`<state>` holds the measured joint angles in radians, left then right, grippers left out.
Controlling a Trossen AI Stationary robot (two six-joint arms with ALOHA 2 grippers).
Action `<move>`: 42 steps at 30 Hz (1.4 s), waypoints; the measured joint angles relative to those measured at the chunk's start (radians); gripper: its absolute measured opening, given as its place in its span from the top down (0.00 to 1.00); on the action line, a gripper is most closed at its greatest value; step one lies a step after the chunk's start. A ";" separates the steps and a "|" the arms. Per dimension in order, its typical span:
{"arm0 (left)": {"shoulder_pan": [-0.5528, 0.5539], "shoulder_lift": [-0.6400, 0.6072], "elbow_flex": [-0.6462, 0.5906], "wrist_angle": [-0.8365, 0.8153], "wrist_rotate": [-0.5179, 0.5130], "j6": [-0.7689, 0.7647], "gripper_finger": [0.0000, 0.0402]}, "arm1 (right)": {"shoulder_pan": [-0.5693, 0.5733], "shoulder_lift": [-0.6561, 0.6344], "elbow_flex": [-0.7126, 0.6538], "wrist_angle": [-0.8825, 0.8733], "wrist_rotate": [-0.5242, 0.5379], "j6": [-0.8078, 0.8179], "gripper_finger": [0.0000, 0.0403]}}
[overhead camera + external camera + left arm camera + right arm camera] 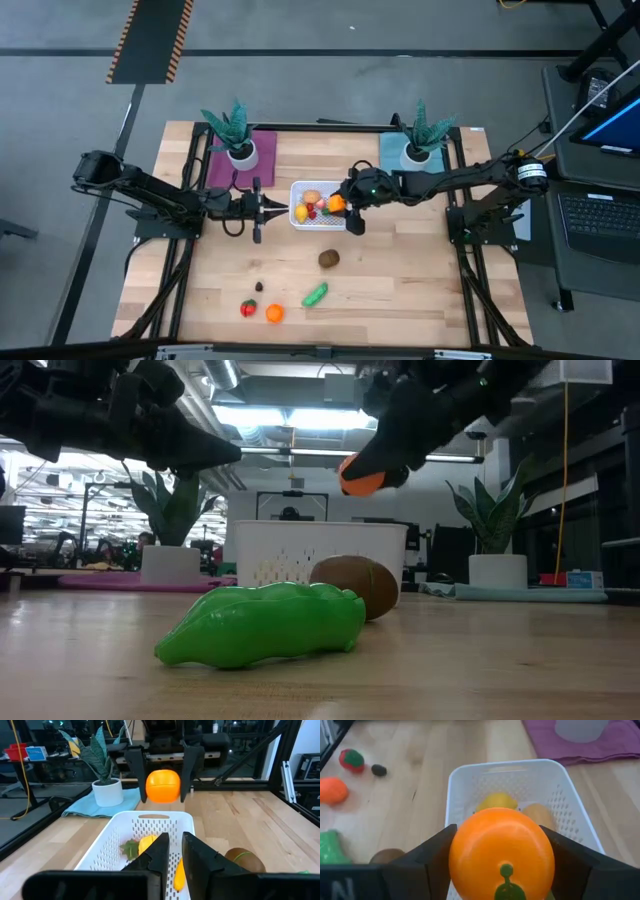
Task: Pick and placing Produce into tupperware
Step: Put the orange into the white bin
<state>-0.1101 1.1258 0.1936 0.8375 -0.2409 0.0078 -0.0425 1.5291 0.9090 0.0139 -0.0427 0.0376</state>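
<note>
R grip: mine, clamped on orange, held above bin at its 3 o'clock rim.
Key relation: bin floor sits below and toward 9 from my fingers; orange is round, no long axis to align.
L grip: at bin's 9 o'clock side, fingers near-closed, empty, waiting.
In bin: lemon, tan piece, few more.
Clearance: open room over the bin; far rim is near L grip, so don't overshoot.
Left on table: kiwi, green piece, about 5-6 o'clock of bin.

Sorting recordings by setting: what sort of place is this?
Likely a robotics lab or workshop: a wooden table on a metal frame, a laptop on a side desk, ceiling strip lights and open workspace behind.
</note>
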 joint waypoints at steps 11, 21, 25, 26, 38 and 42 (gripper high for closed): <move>0.000 0.000 0.000 -0.001 0.000 -0.005 0.96 | -0.018 0.000 0.125 -0.174 -0.006 -0.103 0.38; 0.000 0.000 0.000 -0.024 0.000 -0.005 0.99 | -0.033 0.046 0.125 -0.116 -0.027 -0.120 0.38; 0.000 0.000 0.000 -0.045 0.000 -0.005 0.96 | -0.033 0.107 0.125 -0.061 -0.054 -0.125 0.38; 0.000 0.000 0.000 -0.048 0.000 -0.006 0.96 | -0.033 0.121 0.124 -0.054 -0.055 -0.125 0.38; 0.000 0.000 0.000 -0.061 -0.001 -0.005 0.88 | -0.033 0.275 0.123 0.033 -0.092 -0.121 0.38; 0.000 0.000 0.000 -0.065 -0.001 -0.005 0.86 | -0.033 0.304 0.123 0.051 -0.093 -0.121 0.38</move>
<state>-0.1097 1.1255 0.1932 0.7722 -0.2417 0.0031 -0.0757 1.8333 1.0325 0.0648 -0.1359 -0.0837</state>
